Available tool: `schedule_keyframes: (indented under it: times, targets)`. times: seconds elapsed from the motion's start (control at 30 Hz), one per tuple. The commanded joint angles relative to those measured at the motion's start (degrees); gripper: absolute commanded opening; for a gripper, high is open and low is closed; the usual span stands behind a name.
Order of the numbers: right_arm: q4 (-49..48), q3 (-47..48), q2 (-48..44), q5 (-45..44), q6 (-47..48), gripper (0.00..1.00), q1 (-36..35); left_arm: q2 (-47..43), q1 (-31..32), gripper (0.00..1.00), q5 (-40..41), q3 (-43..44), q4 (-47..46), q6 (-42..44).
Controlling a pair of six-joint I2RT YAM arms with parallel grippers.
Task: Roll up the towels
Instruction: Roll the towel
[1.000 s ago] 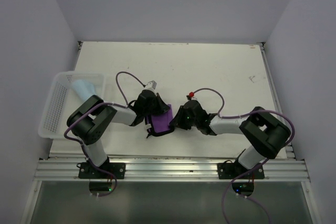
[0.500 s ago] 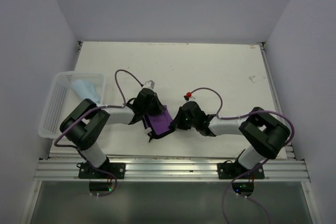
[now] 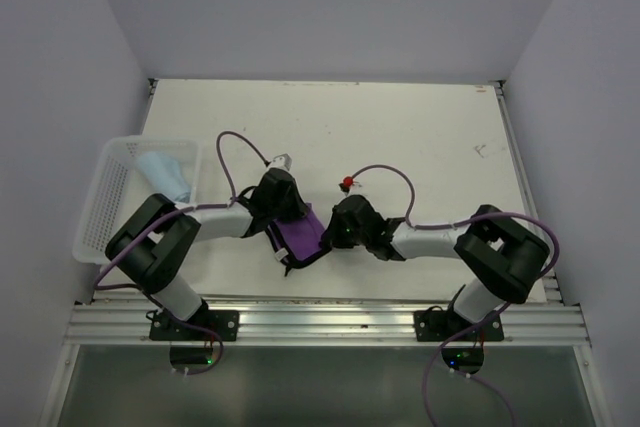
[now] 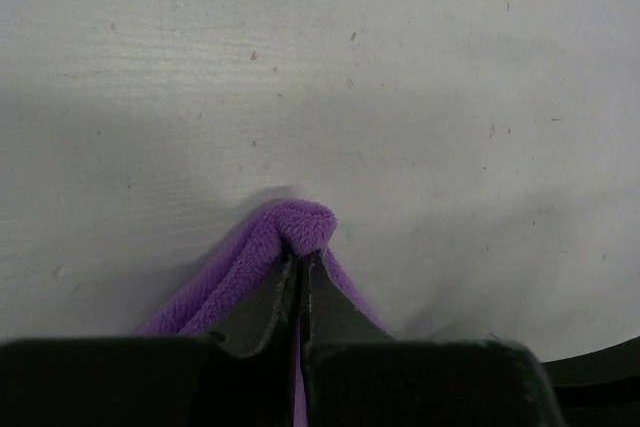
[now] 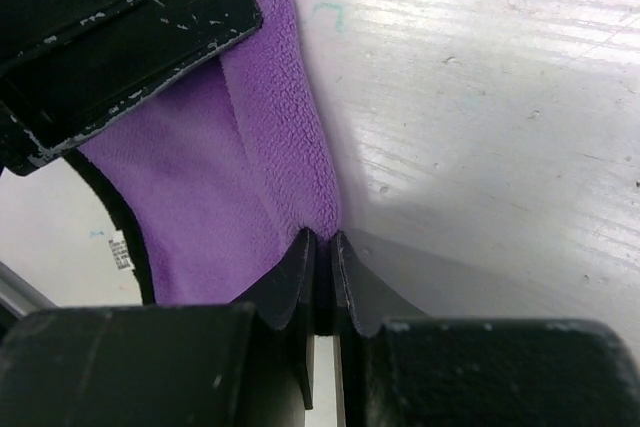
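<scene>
Black two-finger left gripper point(image 4: 300, 272) is closed tight, its jaws pressed together on a raised fold of the small square purple fleece towel point(image 3: 301, 237), which has dark edging. In the left wrist view the soft purple ridge bulges up just over the fingertips and rests on the white painted wooden table point(image 3: 420, 137). Black two-finger right gripper point(image 5: 322, 252) is almost fully closed as well, with only a thin slit between its jaws, and it nips the purple fleece towel at the edge where the pile meets the table. In the right wrist view the purple face spreads away to the left of the jaws, a scuffed black part of the other gripper covers its far corner, and a small white fabric tag point(image 5: 119, 249) shows beside the dark border at the lower left.

Seen from above, the purple fleece towel lies close to the table's near edge, between the two arms, with the left gripper on its left side and the right gripper on its right, the two near each other. The small square light blue soft towel point(image 3: 162, 169) sits bunched in the white plastic mesh basket point(image 3: 100, 217) at the table's left edge, well apart from both grippers. A thin purple cable point(image 3: 235, 147) loops above each wrist
</scene>
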State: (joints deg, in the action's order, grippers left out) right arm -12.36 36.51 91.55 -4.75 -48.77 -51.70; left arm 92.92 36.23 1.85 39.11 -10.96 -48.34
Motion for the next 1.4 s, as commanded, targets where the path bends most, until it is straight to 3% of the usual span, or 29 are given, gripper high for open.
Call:
schedule_keyframes:
  times: [0.0,0.17,0.83,1.0,1.17,1.37]
  targets:
    - [12.2,0.2,1.0,-5.6,4.9,0.0,-2.3,-1.9,-1.1,0.04,3.8,2.2,3.6,2.7]
    - [14.4,0.9,0.6,-10.2,5.7,0.0,-4.7,-2.3,-1.4,0.14,3.8,4.7,6.6,3.9]
    - [21.8,5.3,0.2,-28.6,7.1,0.0,-14.7,-8.1,-1.8,0.22,2.0,8.4,14.6,4.0]
    - [24.2,7.6,1.2,-31.8,7.7,0.0,-17.1,-11.4,-1.7,0.17,-0.9,5.4,15.3,3.1]
    - [27.1,10.0,1.9,-35.8,8.5,0.0,-19.4,-18.2,-1.5,0.06,-4.0,-5.7,8.8,-1.1]
    - [28.4,11.4,2.7,-35.9,9.1,0.0,-19.9,-17.6,0.8,0.01,-5.9,-10.7,5.7,-2.6]
